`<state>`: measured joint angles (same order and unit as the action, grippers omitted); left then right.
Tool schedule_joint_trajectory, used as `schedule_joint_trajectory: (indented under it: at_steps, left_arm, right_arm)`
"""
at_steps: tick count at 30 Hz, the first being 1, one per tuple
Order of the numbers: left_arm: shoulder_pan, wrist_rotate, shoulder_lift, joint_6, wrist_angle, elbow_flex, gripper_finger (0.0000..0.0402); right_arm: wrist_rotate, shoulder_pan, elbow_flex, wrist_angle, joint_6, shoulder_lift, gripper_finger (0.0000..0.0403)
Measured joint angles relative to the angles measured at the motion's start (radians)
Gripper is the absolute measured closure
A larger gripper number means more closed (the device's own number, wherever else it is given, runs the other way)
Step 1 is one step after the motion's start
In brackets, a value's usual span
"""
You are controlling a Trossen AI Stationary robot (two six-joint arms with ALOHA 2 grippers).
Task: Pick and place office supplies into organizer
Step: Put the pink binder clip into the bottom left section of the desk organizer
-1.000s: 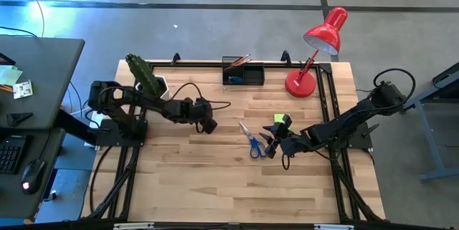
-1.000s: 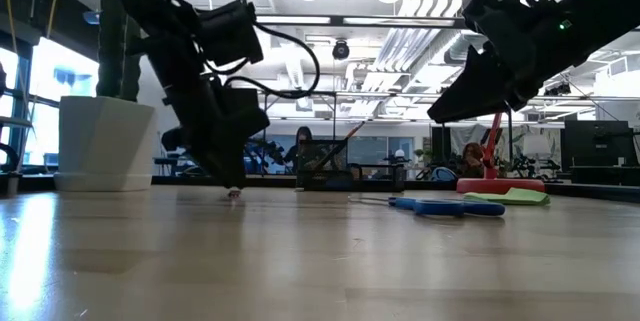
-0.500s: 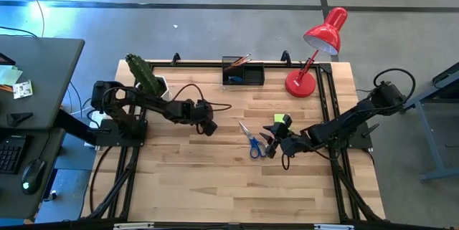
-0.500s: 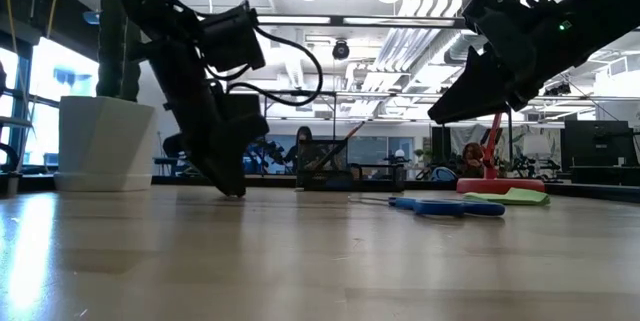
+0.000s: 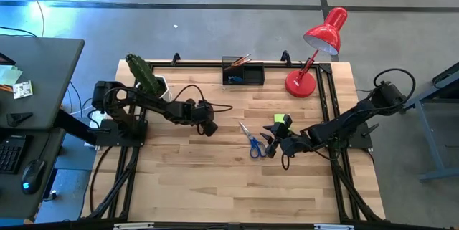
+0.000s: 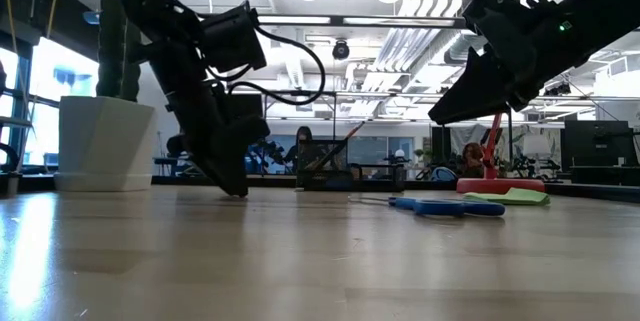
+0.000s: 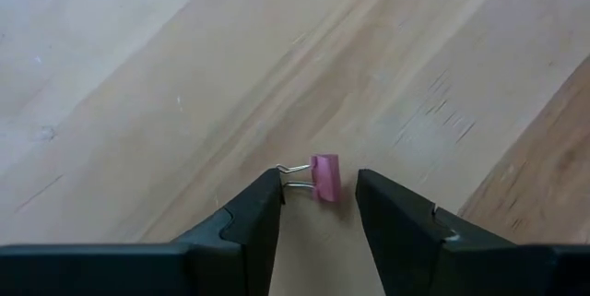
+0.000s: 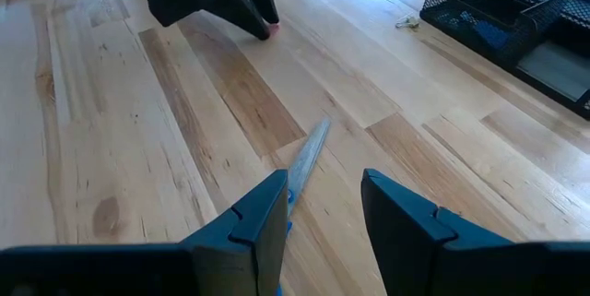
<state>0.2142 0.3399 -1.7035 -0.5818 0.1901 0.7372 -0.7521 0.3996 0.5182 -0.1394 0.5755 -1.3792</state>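
A small pink binder clip (image 7: 323, 178) lies on the wooden table. My left gripper (image 7: 318, 195) is open and low over it, one fingertip on each side; in the high view this gripper (image 5: 209, 128) is left of centre. My right gripper (image 5: 269, 147) hangs open above the blue-handled scissors (image 5: 252, 142), whose blade (image 8: 309, 153) shows between its fingers. The lime-green sticky pad (image 5: 281, 120) lies just beyond that gripper. The black organizer (image 5: 242, 74) stands at the far edge with pencils (image 5: 237, 61) in it.
A red desk lamp (image 5: 315, 58) stands at the far right, and a cactus in a white pot (image 5: 147, 78) at the far left. Bare wood stretches across the near half of the table (image 5: 215, 187).
My left gripper has sunk a little toward the table, its fingers coming down around the pink clip, which the low view showed under the fingertips a second ago and now hides. The clip has stayed where it was.
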Motion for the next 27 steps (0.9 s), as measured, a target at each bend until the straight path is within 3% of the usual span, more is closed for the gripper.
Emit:
schedule_joint_trajectory:
  at_steps: [4, 11, 20, 27]
  left_arm:
    - [0.000, 0.002, -0.001, 0.032, -0.024, -0.001, 0.0295]
    - [0.001, 0.000, -0.004, 0.115, -0.079, -0.002, 0.0390]
    - [0.002, -0.052, -0.007, 0.177, -0.134, 0.008, 0.0354]
    - [0.002, -0.056, -0.007, 0.270, -0.137, 0.080, 0.0379]
  right_arm:
    - [-0.003, 0.000, 0.000, 0.000, 0.000, 0.000, 0.0270]
    - [-0.008, 0.000, 0.000, 0.000, 0.000, 0.000, 0.0270]
    - [-0.017, 0.000, 0.000, 0.000, 0.000, 0.000, 0.0270]
    - [-0.028, 0.000, 0.000, 0.019, 0.000, 0.000, 0.0270]
